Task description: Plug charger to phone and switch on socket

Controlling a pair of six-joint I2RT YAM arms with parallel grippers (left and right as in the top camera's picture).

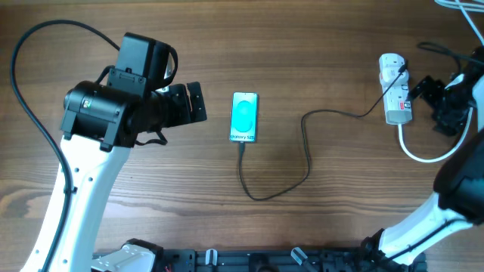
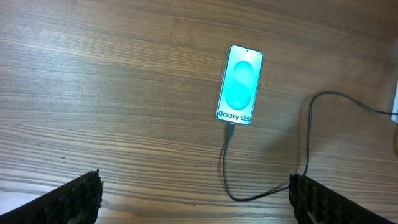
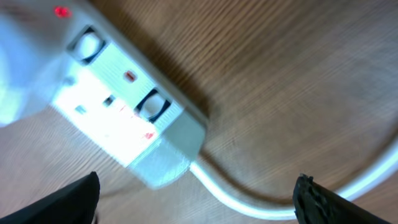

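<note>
The phone [image 1: 244,117] lies flat at the table's middle, cyan screen up; it also shows in the left wrist view [image 2: 240,85]. The charger cable [image 1: 306,151] joins the phone's near short end, loops forward and runs right to the socket [image 1: 395,88]; the same cable shows in the left wrist view [image 2: 227,162]. The socket is white, with a red light lit at one end [image 3: 61,11]. My left gripper [image 2: 196,199] is open and empty, left of the phone. My right gripper [image 3: 199,196] is open, just over the socket's lead end.
The socket's thick white lead [image 1: 420,155] curves toward the table's right back, also passing between my right fingers [image 3: 249,196]. The right arm's black cables [image 1: 454,98] lie beside the socket. The left arm's body [image 1: 113,113] stands left of the phone.
</note>
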